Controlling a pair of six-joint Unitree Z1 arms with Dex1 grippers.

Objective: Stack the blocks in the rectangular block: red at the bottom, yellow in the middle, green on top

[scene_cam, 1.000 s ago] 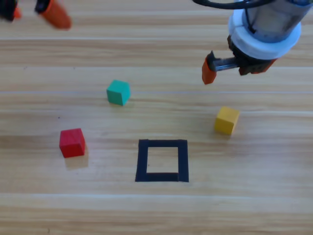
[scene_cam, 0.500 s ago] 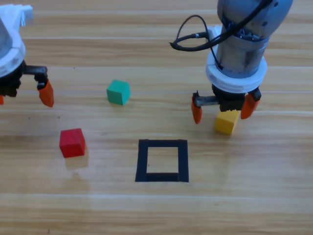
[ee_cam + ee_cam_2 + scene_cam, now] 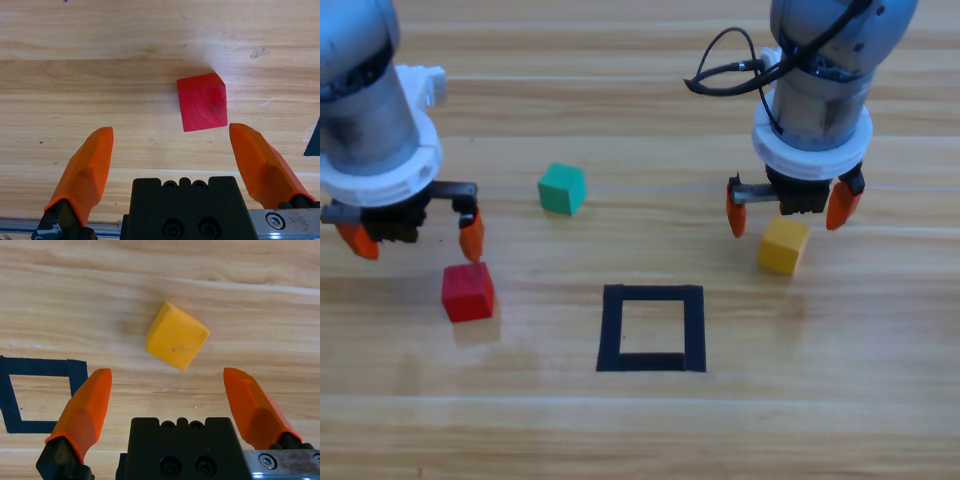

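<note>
Left gripper [image 3: 415, 233] has swung in over red [image 3: 468, 291], jaws spread; right gripper [image 3: 788, 207] spread above yellow [image 3: 784, 245]. Cubes look light, stiff: pinch 2 opp. flat faces.

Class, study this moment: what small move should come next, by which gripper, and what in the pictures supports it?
Probably the left gripper should shift to centre on the red cube and lower around it: red goes first into the tape frame, no cube is inside yet, its jaws are open, and the cube sits off-centre toward one jaw.

Red [image 3: 468, 292], yellow [image 3: 784, 246], teal-green [image 3: 562, 189] cubes
</note>
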